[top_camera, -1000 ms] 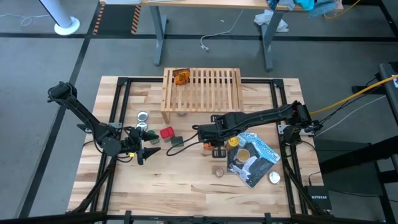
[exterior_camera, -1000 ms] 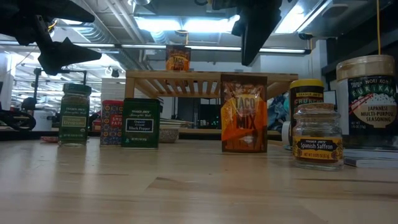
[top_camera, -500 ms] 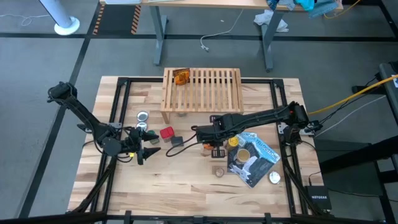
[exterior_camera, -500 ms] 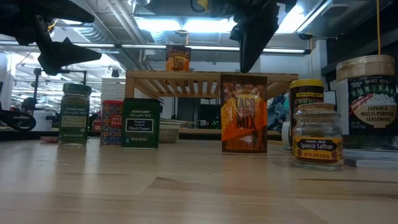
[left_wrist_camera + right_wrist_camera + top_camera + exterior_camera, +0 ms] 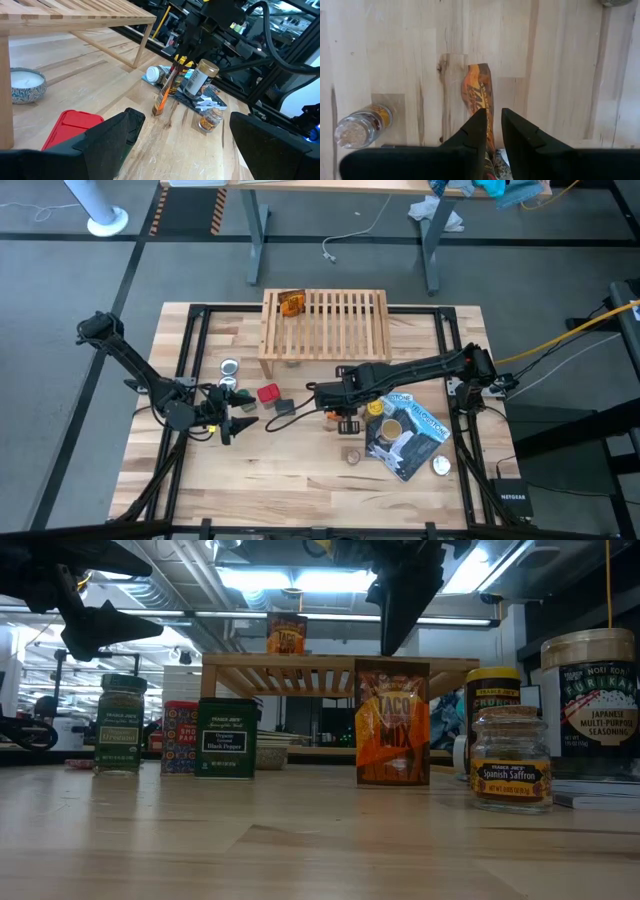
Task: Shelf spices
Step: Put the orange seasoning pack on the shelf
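Note:
An orange crinkly packet (image 5: 392,722) stands upright on its bottom edge on the tabletop, near the middle (image 5: 348,420). My right gripper (image 5: 493,127) is straight above it, slightly open just over its top. My left gripper (image 5: 236,426) hovers open over the table's left part, above a green-capped jar (image 5: 118,725); it touches nothing. Beside that jar stand a red-capped jar (image 5: 180,737) and a dark square tin (image 5: 226,737). The slatted shelf (image 5: 325,325) sits by the far edge, with another orange packet (image 5: 290,303) standing on its left end. My right gripper does not yet hold the orange packet's top edge (image 5: 492,131) between its two fingers (image 5: 476,131). The fingers come from above, pointing down, still above the packet. The packet stays upright with its bottom edge (image 5: 392,780) on the table.
A tan-capped saffron jar (image 5: 511,760), a yellow-capped jar (image 5: 376,408) and a tall furikake jar (image 5: 600,705) stand right of the packet, around a blue-and-black book (image 5: 405,435). A silver disc (image 5: 230,366) lies at the left. A small bowl (image 5: 22,85) sits under the shelf.
My right gripper has come down a little toward the standing packet's top and tipped slightly toward the table's left. The packet has stayed in place.

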